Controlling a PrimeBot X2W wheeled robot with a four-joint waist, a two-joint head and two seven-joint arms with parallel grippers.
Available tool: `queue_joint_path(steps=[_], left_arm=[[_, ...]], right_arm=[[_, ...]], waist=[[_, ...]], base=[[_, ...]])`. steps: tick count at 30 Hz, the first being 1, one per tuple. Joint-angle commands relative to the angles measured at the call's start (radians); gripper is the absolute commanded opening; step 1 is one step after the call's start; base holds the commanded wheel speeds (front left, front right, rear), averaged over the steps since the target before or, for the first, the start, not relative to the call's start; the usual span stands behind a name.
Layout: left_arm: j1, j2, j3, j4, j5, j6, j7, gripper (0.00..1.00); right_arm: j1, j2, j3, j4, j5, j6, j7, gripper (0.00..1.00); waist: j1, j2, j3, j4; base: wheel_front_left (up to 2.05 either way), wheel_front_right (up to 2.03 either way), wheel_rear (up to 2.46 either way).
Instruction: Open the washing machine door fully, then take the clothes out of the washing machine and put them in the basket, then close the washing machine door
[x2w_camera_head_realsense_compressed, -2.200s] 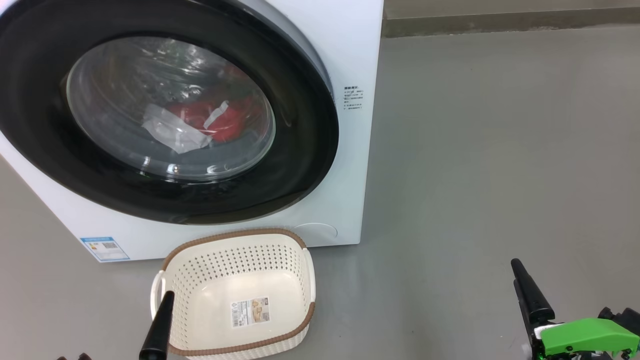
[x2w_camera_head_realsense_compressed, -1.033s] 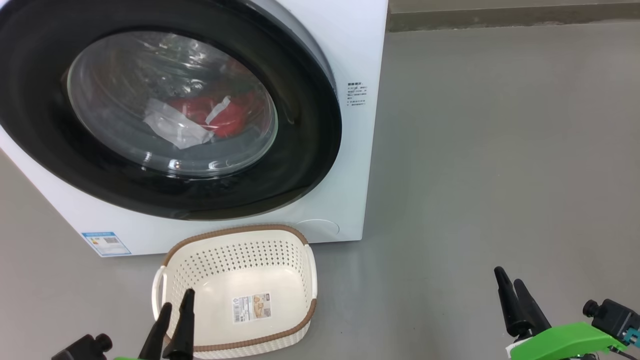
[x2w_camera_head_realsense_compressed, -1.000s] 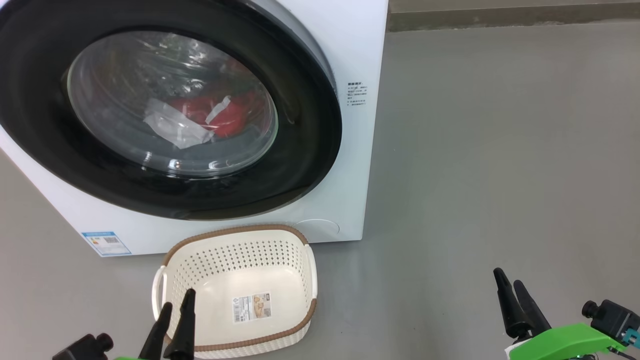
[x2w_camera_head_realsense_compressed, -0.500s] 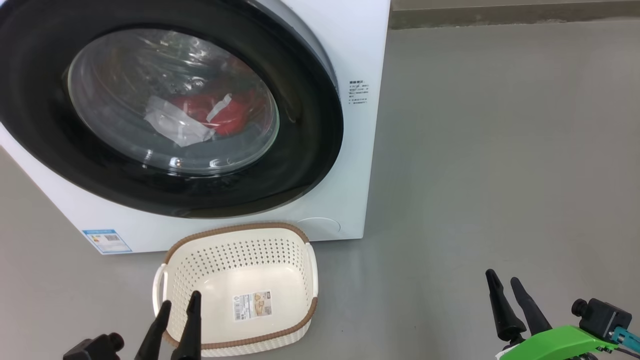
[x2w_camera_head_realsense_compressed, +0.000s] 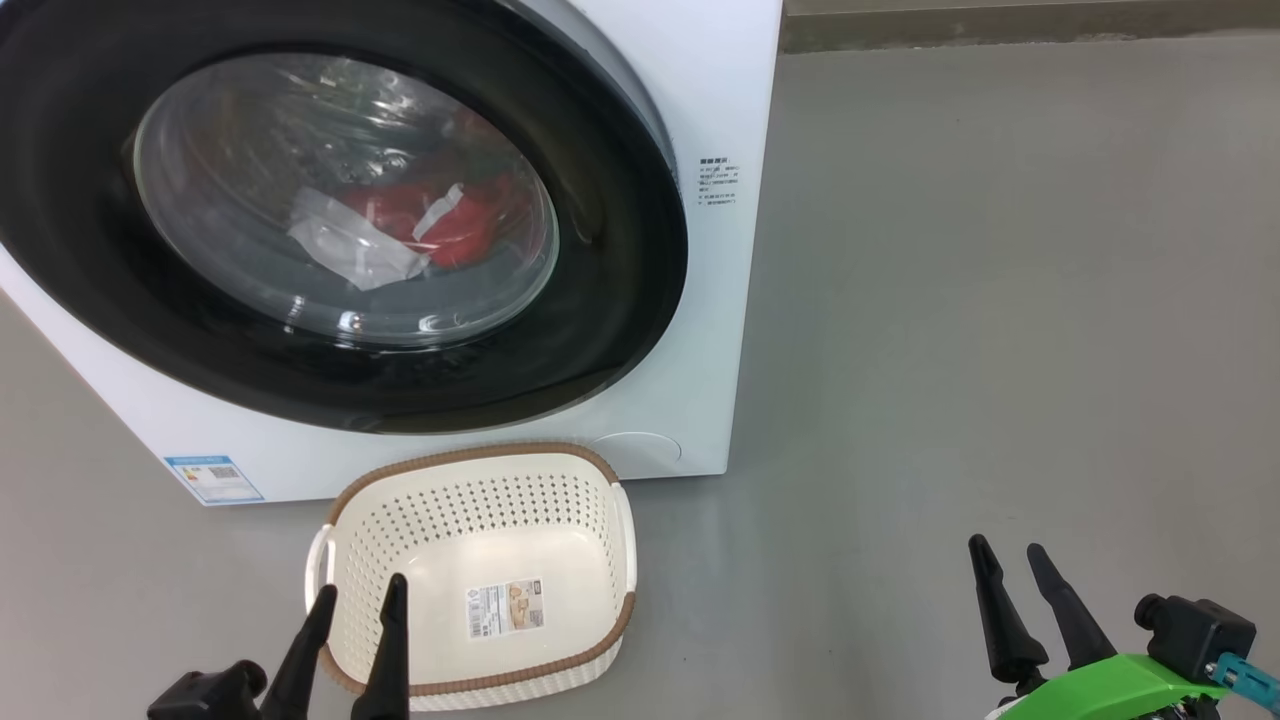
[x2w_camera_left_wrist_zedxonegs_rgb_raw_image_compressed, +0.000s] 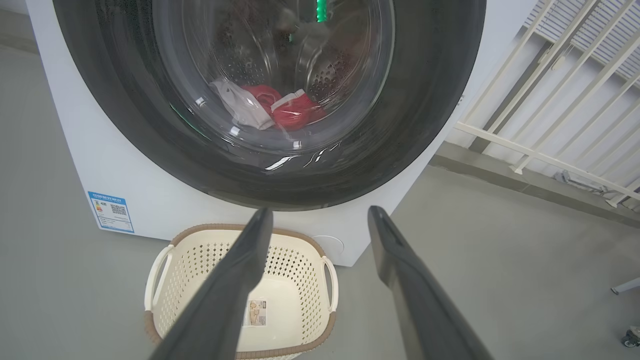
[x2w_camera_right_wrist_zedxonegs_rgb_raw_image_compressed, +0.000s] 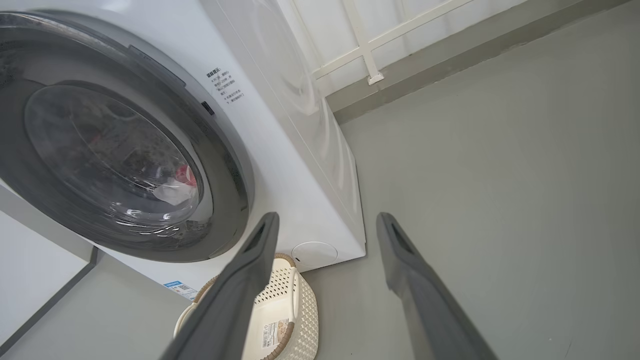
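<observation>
Faced shut door (x2w_camera_head_realsense_compressed: 625, 300), opening unstarted | held left gripper (x2w_camera_head_realsense_compressed: 362, 588), right gripper (x2w_camera_head_realsense_compressed: 1005, 546) spread, empty | next likely needed catching door edge.

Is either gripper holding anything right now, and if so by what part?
Nothing is held. The left gripper and the right gripper both have open, empty jaws; the clothes lie behind the shut washing machine door.

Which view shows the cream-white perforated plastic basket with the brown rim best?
The head view: the basket shows almost whole, paper label included; the left gripper overlaps only its near corner. In the left wrist view a finger crosses it; in the right wrist view a finger hides one side.
</observation>
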Motion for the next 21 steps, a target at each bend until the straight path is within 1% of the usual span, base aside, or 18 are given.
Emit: queue_joint_path(steps=[1,14,21], left_arm=[[-0.006,0.017,0.02,-0.034,0.029,0.009,-0.013,1.0],[0.005,0.012,0.025,-0.034,0.181,0.002,-0.052,1.0],[0.012,0.001,0.046,-0.028,0.25,-0.01,-0.073,1.0]], right_arm=[[-0.002,-0.015,0.019,-0.031,-0.027,0.0,-0.013,1.0],[0.023,-0.018,0.008,-0.052,-0.136,0.0,-0.051,1.0],[0.042,-0.019,-0.008,-0.06,-0.188,0.0,-0.072,1.0]], waist=[[0.0,0.0,-0.001,0.0],[0.0,0.0,0.001,0.003],[0.0,0.0,0.0,0.004]], base=[[0.0,0.0,0.0],[0.0,0.0,0.0],[0.0,0.0,0.0]])
